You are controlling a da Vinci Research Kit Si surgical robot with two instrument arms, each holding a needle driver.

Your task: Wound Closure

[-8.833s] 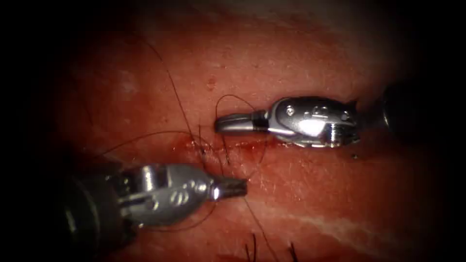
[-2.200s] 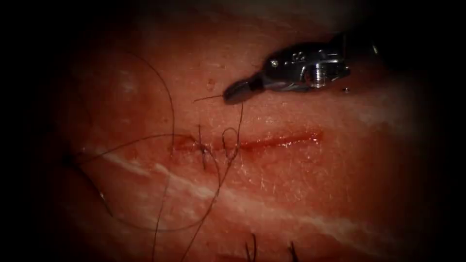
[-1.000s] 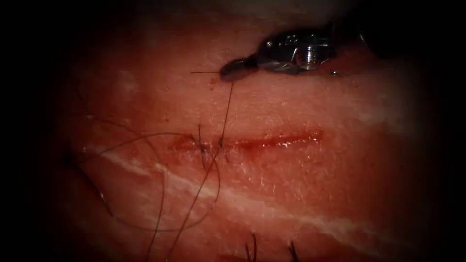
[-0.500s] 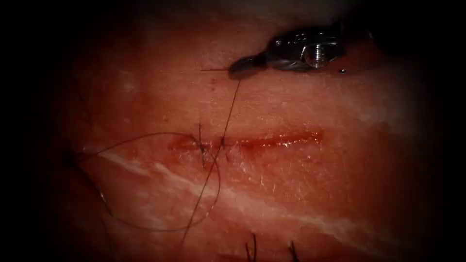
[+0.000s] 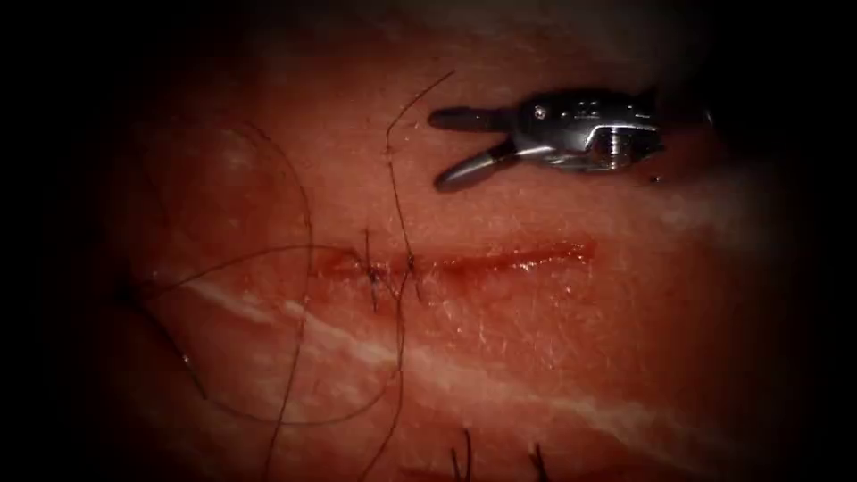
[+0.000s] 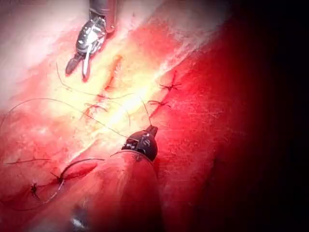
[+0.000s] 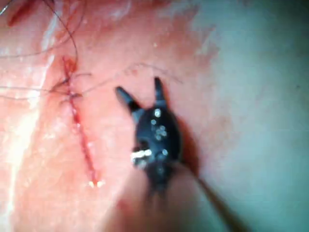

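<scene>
The needle shows as a dark, shiny curve among the loops of thread (image 5: pixel 303 268) lying slack on the left of the tissue (image 5: pixel 536 357). Mid-cut (image 5: pixel 500 261), stitches sit knotted, a free strand rising above them. The left claw (image 6: pixel 149 130) looks closed, possibly on thread, hard to tell. Right claw (image 5: pixel 451 147) hovers above the cut, jaws spread wide, holding nothing.

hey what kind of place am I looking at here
Likely a surgical-robot suturing practice bench: tissue with a partly stitched cut, loose thread, and the right arm's tool, open and empty. The left arm's tool holds thread.
</scene>
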